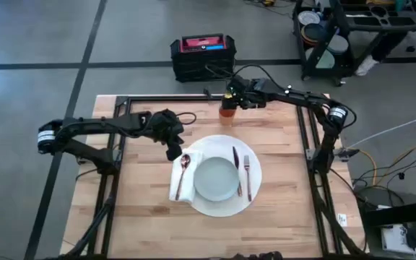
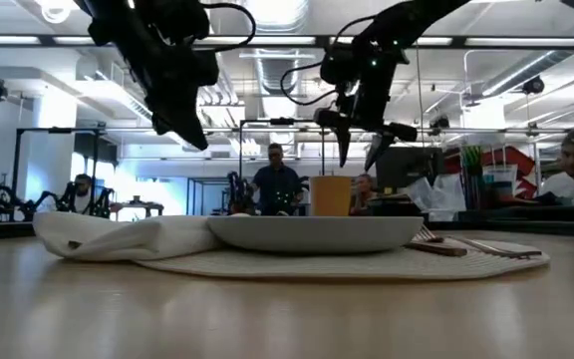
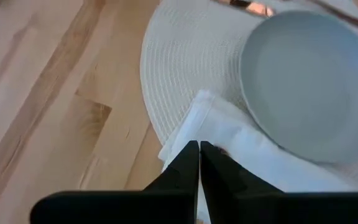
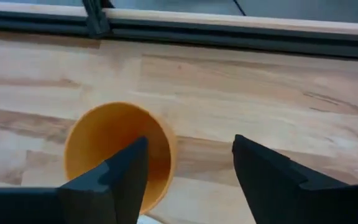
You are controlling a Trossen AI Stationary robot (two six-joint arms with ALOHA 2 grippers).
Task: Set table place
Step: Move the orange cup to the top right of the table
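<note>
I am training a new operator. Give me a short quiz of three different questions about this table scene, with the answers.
1. True or false: the left gripper is open.
2. Which item lies on the napkin? A) fork B) spoon C) knife
3. Fill in: the right gripper hangs open above the orange ____.

Key:
1. False; its fingers are shut, above the napkin's edge.
2. B; the spoon lies there, while the knife and fork lie on the mat, on the other side of the plate.
3. cup.
</note>
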